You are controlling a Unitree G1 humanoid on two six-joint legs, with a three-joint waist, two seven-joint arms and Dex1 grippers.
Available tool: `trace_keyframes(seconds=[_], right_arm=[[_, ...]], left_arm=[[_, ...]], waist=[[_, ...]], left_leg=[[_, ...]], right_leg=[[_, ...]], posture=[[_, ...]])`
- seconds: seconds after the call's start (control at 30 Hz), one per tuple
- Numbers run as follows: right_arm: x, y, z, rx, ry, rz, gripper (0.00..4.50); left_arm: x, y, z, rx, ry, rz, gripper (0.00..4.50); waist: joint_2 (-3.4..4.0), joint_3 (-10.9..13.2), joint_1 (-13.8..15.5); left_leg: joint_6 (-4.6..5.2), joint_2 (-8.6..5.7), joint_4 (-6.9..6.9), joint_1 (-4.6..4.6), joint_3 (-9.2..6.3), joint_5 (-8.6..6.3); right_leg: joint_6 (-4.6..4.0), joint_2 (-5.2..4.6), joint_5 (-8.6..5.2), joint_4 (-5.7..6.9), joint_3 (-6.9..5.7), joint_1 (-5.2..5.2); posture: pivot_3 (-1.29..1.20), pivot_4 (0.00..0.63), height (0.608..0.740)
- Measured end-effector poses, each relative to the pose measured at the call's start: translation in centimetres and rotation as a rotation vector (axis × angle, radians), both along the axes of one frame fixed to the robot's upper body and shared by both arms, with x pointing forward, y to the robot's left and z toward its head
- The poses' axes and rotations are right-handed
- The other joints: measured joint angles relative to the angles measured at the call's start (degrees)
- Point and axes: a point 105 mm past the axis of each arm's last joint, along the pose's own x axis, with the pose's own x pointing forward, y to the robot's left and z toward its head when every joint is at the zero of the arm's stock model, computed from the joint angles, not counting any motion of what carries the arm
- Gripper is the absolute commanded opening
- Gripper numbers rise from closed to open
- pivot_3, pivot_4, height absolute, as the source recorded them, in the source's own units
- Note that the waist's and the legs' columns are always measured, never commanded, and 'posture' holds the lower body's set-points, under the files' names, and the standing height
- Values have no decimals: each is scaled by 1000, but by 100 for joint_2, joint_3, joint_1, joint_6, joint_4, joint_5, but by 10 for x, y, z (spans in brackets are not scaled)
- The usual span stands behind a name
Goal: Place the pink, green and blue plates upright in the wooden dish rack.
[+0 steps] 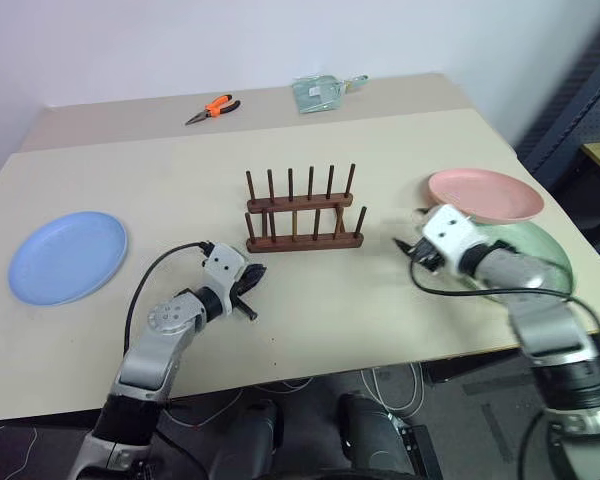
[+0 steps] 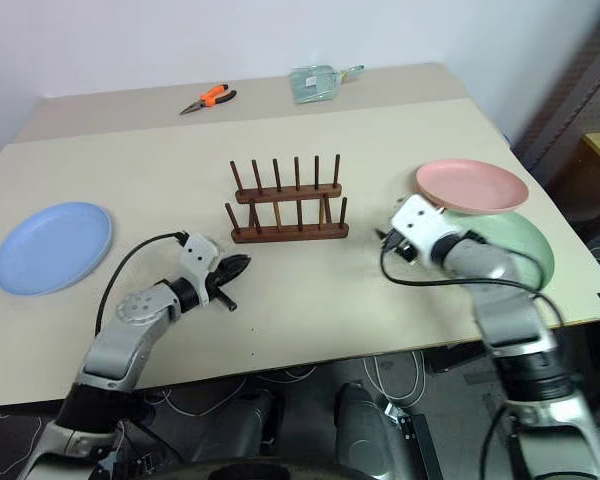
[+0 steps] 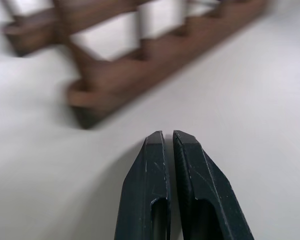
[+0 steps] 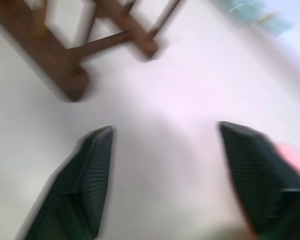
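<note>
my R gripper (image 4: 162, 175): fingers spread wide, nothing between them; over bare tabletop (image 1: 380, 300), pointing fwd and toward my left.
my L gripper (image 3: 168, 145): fingers pressed together, empty, low over the top, aimed at the near end of the rack.
key relation: pink plate (image 1: 485, 195) sits just to the outer (right) side of my R gripper and a bit farther out; wrist view catches a pink blur right by one fingertip. R arm is far nearer it than L.
green plate (image 1: 540, 250): under the pink one, only its far edge overlapped, partly behind my R forearm; near rim close to the table's front-right edge.
blue plate (image 1: 68, 255): flat, alone, well off to the outer side of my L gripper; L arm is the nearer one for it.
wooden dish rack (image 1: 302, 215): between both grippers and ahead of them, long axis across my front, pegs upright, no plate in it.
looks: all 3 plates round, shallow, matte, plain, similar size.
my read: pink goes first w/ R; needs a rim grip, then tipping on edge to slot between pegs.
risk: lifting pink may drag green w/ it.
</note>
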Motion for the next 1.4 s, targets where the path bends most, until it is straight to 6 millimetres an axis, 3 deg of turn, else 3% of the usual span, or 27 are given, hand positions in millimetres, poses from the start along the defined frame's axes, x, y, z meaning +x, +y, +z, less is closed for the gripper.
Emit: trace_keyframes(seconds=[0.13,0.2,0.33,0.43,0.53,0.57,0.6,0.8,0.9,0.97,1.03,1.1,1.2,1.4], right_arm=[[1,-50,19,-279,-49,-127,3315],[5,-68,13,-354,-38,-186,3315],[20,-100,-19,-459,10,-285,3315],[25,-109,-36,-484,26,-311,1949],[31,-106,-33,-491,-13,-300,409],[33,-104,-30,-499,-29,-289,34],[34,-102,-24,-511,-60,-286,34],[34,-64,13,-468,-216,-164,34],[26,-25,54,-158,-324,-73,34],[15,7,77,358,-299,4,34],[-12,52,101,807,-182,236,34],[-40,84,119,977,-81,436,34],[-54,97,120,1064,31,487,34],[-48,99,102,1070,130,410,34]], left_arm=[[-20,-32,24,-85,-35,-197,247],[-21,-39,37,-99,-73,-238,247],[-20,-54,50,-128,-106,-292,247],[-21,-55,49,-121,-100,-293,247],[-22,-51,45,-106,-91,-281,247],[-23,-49,42,-103,-82,-275,247],[-24,-47,39,-101,-71,-268,247],[-27,-41,33,-86,-56,-252,247],[-25,-37,35,-83,-63,-237,247],[-23,-32,37,-86,-68,-219,247],[-21,-29,39,-99,-73,-212,247],[-19,-24,42,-101,-83,-203,247],[-18,-19,44,-97,-90,-194,247],[-18,-19,42,-98,-85,-195,247]], waist=[[-8,6,22],[-9,6,3],[-7,7,-31],[-5,9,-21],[1,12,-22],[0,12,-21],[0,12,-15],[1,15,-6],[-3,17,-23],[-12,22,-33],[1,30,-15],[-1,32,15],[-5,29,72],[-3,30,91]], left_leg=[[0,-1,8,-4,12,0],[0,1,5,-1,18,0],[1,2,2,2,33,1],[2,2,-1,2,34,1],[2,2,1,2,30,1],[2,2,1,1,29,1],[2,2,1,1,28,1],[2,2,2,-1,19,0],[3,6,1,1,10,0],[3,12,2,1,-1,0],[4,10,0,-1,-7,-1],[5,8,2,-5,-12,-1],[6,1,9,-5,-5,-2],[7,5,-4,-6,1,-3]], right_leg=[[1,-2,-4,-2,-1,1],[-1,-2,-4,-2,0,2],[-11,-1,3,1,5,0],[-11,-1,3,0,5,-2],[-10,-1,4,1,9,-2],[-10,0,4,1,8,-2],[-10,0,3,1,8,-2],[-9,0,3,1,8,-4],[-6,3,3,1,8,-3],[-7,9,5,4,7,-2],[-2,7,7,8,7,-5],[-8,6,2,3,0,-6],[-10,-1,2,-6,0,1],[-10,0,3,-3,1,-13]], posture=[[0,150,739],[0,150,739],[0,150,739],[0,150,739],[0,150,739],[0,150,739],[0,150,739],[0,150,739],[0,150,739],[0,150,739],[0,150,739],[0,150,739],[0,150,739],[0,150,739]])
